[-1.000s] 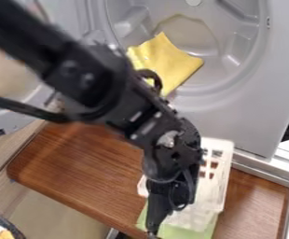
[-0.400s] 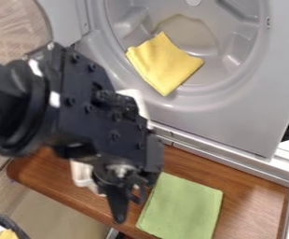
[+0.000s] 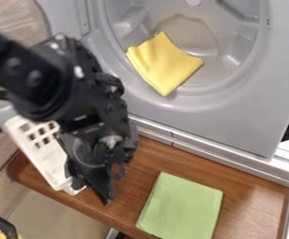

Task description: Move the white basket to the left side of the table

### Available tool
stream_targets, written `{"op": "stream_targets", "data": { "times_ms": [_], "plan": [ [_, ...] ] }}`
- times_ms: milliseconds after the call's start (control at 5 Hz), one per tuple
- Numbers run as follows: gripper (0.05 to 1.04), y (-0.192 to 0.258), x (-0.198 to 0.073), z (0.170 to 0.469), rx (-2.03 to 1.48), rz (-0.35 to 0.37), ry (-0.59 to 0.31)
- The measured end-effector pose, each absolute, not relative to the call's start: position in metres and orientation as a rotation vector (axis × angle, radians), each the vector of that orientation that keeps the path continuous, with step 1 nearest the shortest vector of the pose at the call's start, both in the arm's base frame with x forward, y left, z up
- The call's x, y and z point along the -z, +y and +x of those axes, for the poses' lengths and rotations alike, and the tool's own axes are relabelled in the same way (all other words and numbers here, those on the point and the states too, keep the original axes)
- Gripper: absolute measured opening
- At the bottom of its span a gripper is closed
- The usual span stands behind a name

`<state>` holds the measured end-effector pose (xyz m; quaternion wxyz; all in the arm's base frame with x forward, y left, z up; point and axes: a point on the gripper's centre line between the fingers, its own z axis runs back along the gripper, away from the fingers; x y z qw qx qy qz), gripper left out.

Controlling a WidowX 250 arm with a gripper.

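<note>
White plastic basket with slotted walls [image 3: 42,158] sits at the left end of the reddish-brown wooden table [image 3: 144,161], its upper end reaching past the wood in our view toward the round grey appliance door beyond. Just beside its lower end hangs the black two-finger gripper [image 3: 111,187], partly covering the basket's near side. Whether the gripper has hold of the basket or stands free of it, we cannot tell, nor can we tell whether the basket rests fully on the wood. To the right, we see a folded green cloth [image 3: 181,205] flat on the table, well apart from the basket; above, a folded yellow cloth [image 3: 164,63] lies in the grey plastic recess [image 3: 234,105]. We judge the step in hand to be the placing, with the sideways carry all but done. If the basket is held, the next move calls for setting its base level and well inside the table's left edge before a gentle release; let go too far out, we reckon, it could tip off.
</note>
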<state>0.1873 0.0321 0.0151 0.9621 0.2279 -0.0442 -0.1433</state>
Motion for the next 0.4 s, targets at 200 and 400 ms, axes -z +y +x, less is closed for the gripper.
{"op": "stream_targets", "data": {
  "times_ms": [200,400],
  "plan": [
    [0.095,0.042,0.004,0.200,0.273,0.432,-0.053],
    [0.095,0.061,0.024,0.207,0.214,0.421,-0.001]
  ]
}}
